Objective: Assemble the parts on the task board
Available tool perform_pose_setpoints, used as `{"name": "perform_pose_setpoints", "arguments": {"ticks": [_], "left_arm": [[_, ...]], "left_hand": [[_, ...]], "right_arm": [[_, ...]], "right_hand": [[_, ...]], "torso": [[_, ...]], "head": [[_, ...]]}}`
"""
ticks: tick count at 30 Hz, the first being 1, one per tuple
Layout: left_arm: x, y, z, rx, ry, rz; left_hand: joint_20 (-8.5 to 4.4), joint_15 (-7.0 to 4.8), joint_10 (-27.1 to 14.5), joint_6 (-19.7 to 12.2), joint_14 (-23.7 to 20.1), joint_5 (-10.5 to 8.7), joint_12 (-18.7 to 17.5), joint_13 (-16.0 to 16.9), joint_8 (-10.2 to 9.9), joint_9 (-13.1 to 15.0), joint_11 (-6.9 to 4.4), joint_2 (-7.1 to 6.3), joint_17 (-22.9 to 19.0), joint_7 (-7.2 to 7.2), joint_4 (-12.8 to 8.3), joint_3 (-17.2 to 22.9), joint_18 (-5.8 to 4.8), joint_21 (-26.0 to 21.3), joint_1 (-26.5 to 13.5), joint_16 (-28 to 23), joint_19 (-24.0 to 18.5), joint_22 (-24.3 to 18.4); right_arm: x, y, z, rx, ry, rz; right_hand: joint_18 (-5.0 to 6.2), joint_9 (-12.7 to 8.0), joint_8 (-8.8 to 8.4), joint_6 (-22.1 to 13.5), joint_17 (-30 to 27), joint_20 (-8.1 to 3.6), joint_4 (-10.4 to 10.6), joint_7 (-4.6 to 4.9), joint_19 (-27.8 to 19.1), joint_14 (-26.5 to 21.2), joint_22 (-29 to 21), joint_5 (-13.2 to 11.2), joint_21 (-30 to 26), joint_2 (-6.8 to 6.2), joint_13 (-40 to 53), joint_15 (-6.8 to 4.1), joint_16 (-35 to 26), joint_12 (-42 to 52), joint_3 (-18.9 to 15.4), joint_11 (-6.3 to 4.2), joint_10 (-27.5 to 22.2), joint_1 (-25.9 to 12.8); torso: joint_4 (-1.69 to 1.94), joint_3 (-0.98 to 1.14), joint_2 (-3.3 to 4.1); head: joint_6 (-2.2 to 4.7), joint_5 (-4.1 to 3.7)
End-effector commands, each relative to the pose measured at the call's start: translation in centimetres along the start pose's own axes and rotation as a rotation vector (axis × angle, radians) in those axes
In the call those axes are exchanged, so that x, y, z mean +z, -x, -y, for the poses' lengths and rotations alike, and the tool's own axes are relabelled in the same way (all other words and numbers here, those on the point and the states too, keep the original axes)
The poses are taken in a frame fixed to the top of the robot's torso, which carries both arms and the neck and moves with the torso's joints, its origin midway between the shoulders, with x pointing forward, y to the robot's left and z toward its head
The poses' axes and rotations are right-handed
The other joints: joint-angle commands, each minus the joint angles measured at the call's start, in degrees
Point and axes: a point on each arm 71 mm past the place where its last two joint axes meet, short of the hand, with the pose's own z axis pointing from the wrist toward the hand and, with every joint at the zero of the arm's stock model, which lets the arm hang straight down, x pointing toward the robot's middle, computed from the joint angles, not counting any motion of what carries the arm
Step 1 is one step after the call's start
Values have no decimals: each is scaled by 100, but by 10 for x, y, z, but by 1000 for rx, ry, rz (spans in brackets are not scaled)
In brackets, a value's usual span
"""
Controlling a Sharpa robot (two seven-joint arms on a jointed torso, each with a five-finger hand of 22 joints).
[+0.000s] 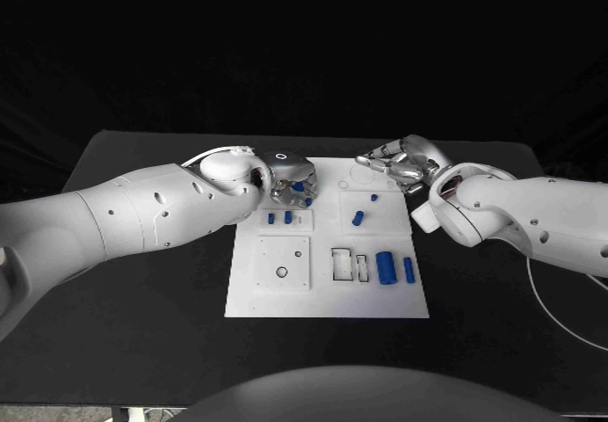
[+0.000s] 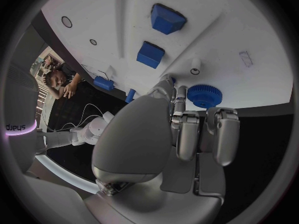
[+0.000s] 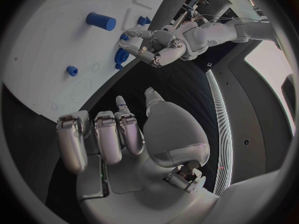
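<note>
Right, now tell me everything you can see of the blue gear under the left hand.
The blue gear is a round, flat wheel with fine teeth round its rim and a raised hub, plastic by its look. It lies flat at the far left corner of the white task board, near the board's edge. The left hand hangs over it with fingertips at its rim; whether they touch or hold it cannot be told. The head view shows it partly hidden beneath that hand.

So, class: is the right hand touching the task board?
Apart. The right wrist view shows the right hand over black table, fingers curled, holding nothing, short of the task board edge.
</note>
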Motion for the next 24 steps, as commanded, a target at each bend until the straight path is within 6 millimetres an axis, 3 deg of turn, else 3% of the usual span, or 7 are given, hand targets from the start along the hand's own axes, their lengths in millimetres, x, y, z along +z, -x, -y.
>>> {"name": "perform_pose_setpoints", "arguments": {"ticks": [1,19,24], "left_arm": [[1,-3,1,10,-5,-29],[2,-4,3,11,-15,-38],[2,-5,4,9,-15,-47]], "left_hand": [[-28,-44,21,25,607,-29,-6,-2,12,-12,-49,40,1508,-29,0,44,-44,14,50,15,602,1510],[-35,-41,70,54,607,-30,0,-2,21,-23,-44,62,1508,-20,1,102,-44,14,77,15,602,1510],[-35,-40,68,52,607,-30,-2,-3,20,-25,-43,57,1508,-18,1,104,-44,14,77,15,602,1510]], "right_arm": [[0,-2,0,0,-1,-18],[0,-2,1,0,-14,-26],[0,-2,2,0,-15,-28]], "right_hand": [[-38,9,36,29,1509,44,-6,28,600,597,1510,17,26,34,1498,31,23,-28,-28,40,591,38],[-38,10,38,33,1509,45,-2,28,600,597,1510,19,26,35,1498,31,23,-28,-32,40,591,36],[-38,10,38,33,1509,45,-2,28,600,597,1510,19,26,35,1498,31,23,-28,-32,40,591,36]], "torso": [[-1,0,-1],[0,0,7],[1,-2,6]], "head": [[0,9],[9,25],[3,-6]]}}
